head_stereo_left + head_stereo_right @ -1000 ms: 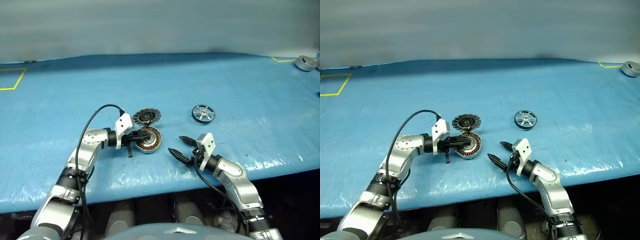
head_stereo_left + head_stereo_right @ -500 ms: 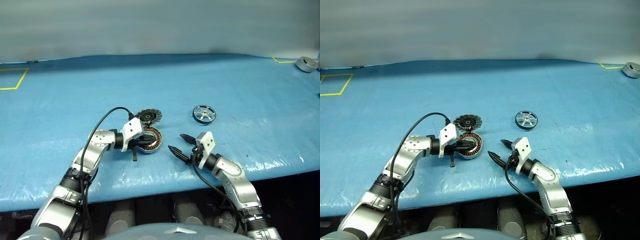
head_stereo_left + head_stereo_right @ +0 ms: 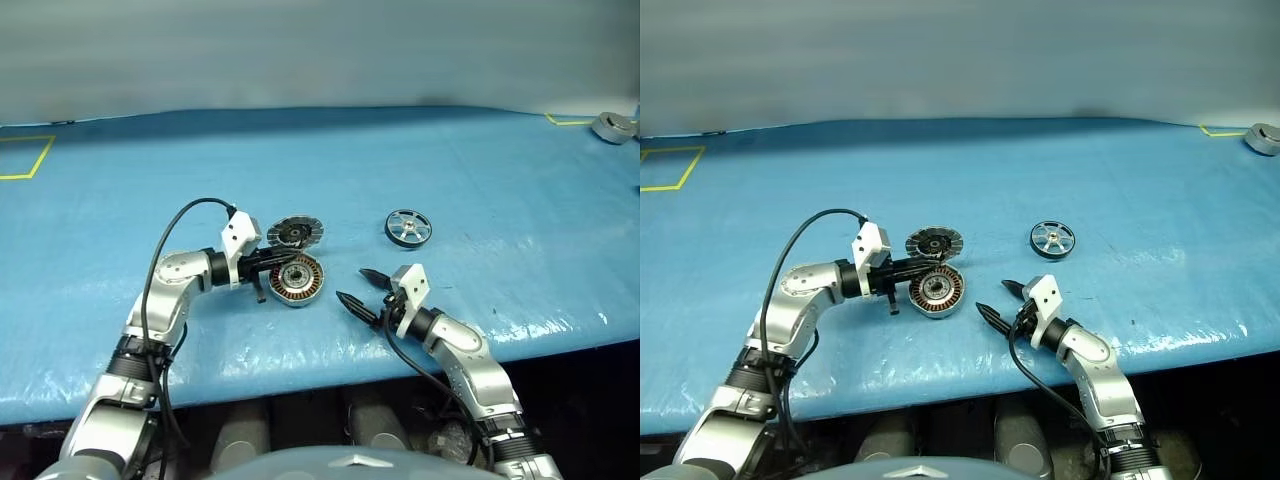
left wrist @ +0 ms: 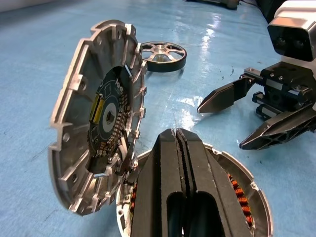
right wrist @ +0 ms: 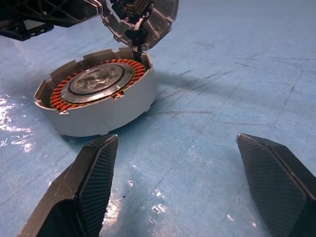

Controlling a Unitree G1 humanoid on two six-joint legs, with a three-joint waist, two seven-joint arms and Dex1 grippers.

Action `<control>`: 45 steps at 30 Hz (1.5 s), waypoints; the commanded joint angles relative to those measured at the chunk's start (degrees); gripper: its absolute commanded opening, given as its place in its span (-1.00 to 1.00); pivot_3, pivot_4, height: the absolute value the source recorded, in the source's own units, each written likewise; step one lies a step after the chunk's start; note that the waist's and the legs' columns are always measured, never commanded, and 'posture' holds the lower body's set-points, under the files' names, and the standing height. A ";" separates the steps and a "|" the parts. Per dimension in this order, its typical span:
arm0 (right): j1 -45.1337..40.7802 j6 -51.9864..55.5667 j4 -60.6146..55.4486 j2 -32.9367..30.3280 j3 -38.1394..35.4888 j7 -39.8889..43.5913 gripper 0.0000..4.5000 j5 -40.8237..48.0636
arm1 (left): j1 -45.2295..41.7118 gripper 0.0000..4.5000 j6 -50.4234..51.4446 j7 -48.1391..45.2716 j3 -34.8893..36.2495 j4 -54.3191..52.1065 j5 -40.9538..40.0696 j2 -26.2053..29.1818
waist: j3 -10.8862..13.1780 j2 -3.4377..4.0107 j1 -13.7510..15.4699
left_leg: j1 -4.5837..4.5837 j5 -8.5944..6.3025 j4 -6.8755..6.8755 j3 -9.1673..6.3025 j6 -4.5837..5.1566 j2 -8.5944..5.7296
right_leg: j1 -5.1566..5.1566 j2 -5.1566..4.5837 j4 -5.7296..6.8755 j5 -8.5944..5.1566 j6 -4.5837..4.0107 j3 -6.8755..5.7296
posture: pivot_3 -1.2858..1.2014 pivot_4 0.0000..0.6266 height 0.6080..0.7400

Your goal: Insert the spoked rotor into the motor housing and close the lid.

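Now, rotor [image 3: 407, 228] lies flat on the worktop [image 3: 480, 170], beyond and slightly right of my right tool [image 3: 362, 287] | right tool spread, empty, nearer arm | left tool [image 3: 284, 260] pressed together over housing [image 3: 297, 280], beside its raised lid [image 3: 295, 232] | I judge the right stays still, not reaching for the rotor.

Two arms are built of rounded silver-grey segments joined by black rings. A white block is mounted at each wrist, and a black cable is looped along each arm. The left pincer [image 3: 285, 257] and right pincer [image 3: 358, 287] are fitted with black, pointed fingers; cross-hatched pads [image 5: 97, 174] are seen.
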 commanded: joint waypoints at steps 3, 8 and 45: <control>-0.61 -1.43 -0.65 -0.05 -0.06 0.30 0.80 0.05 | 0.59 -0.98 0.43 -2.01 -3.43 -1.73 1.67 1.12 | 0.00 0.00 -0.01 | 0.00 0.00 0.01 0.00 0.00 0.00 | 0.00 0.00 0.00 0.00 0.00 0.01 | 0.03 -0.52 1.00; -0.47 -1.46 -0.65 -0.12 -0.14 0.22 0.80 0.06 | 0.55 -0.98 0.61 -1.87 -6.66 0.25 6.00 3.10 | 0.00 0.00 -0.04 | 0.00 0.00 0.00 0.00 0.00 0.00 | -0.01 0.01 0.01 0.00 0.00 0.00 | 0.03 -0.52 1.00; -0.64 -2.32 0.34 -0.37 0.14 0.12 0.80 -0.82 | -2.41 -0.98 -2.28 -1.95 -7.15 4.78 9.25 2.69 | 0.00 0.00 -0.01 | 0.04 0.00 0.01 0.02 0.00 0.00 | 0.04 0.01 0.01 0.00 0.00 0.03 | 0.03 -0.52 1.00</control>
